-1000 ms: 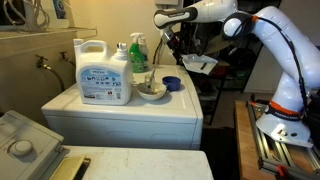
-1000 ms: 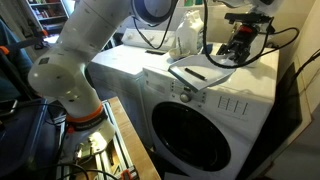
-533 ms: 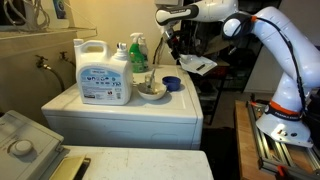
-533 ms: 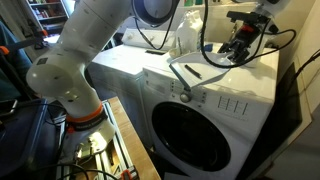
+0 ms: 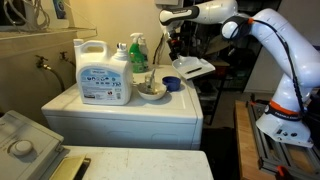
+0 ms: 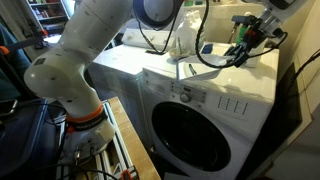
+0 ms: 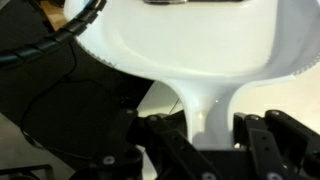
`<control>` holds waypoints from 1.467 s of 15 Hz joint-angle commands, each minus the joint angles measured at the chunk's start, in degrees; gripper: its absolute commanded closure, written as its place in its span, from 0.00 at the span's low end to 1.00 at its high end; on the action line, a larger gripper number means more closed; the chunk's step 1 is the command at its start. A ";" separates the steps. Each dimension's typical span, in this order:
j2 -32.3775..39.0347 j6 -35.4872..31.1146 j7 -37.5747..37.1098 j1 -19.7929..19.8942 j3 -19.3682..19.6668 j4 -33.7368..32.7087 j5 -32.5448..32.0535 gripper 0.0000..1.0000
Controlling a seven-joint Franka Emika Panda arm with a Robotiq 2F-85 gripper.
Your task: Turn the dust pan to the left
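A white scoop-shaped dust pan with a narrow handle fills the wrist view. My gripper is shut on that handle, one finger on each side. In both exterior views the gripper holds the pan in the air, just off the edge of the white washer top. A small dark-blue low thing sits on the washer top beside the beige bowl.
A large white detergent jug and a green soap bottle stand behind the bowl. A washer door faces the front. A second white appliance sits lower. The arm base stands beside the washer.
The gripper has swung the white pan round and carried it a little closer to the washer top. The things on the washer have not moved.
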State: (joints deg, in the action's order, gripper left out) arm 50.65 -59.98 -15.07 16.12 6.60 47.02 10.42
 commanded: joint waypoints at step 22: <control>3.06 -16.64 -28.13 5.35 1.36 -1.83 11.00 0.75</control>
State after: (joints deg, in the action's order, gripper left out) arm 52.84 -75.97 -41.52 21.06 7.72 46.45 20.93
